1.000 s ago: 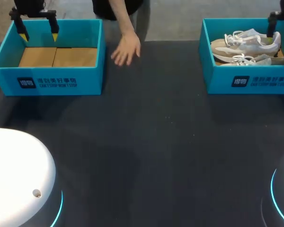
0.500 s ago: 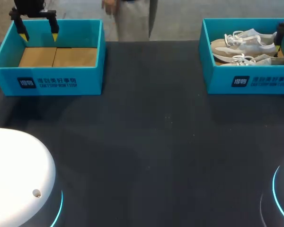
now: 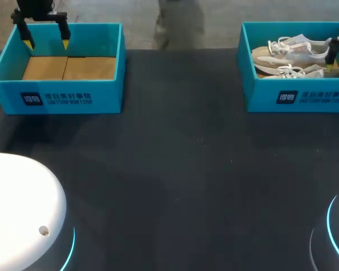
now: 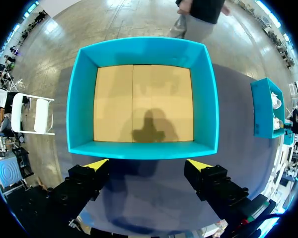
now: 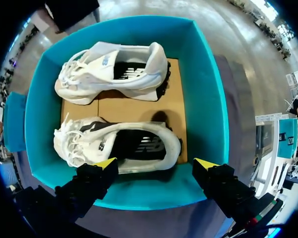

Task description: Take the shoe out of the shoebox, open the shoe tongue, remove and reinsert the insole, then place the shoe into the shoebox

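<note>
Right wrist view looks straight down into the teal shoebox (image 5: 208,124), where two pale sneakers lie side by side on its cardboard floor. The right pincer (image 5: 155,163) hangs above that shoebox's near wall, fingers apart and holding nothing. The nearer sneaker (image 5: 124,146) is just ahead of them and the farther sneaker (image 5: 119,72) lies by the opposite wall.

From where I stand the worry is that wall: come straight down and a yellow tip could land on the rim and shove or tip the box. Reach in too shallow and it may pinch only laces or the soft collar, so the shoe slips free.

The left pincer (image 4: 148,163), also apart and empty, hangs well away from that shoebox, over a second, empty box (image 4: 79,99) across the table (image 3: 181,169).
</note>
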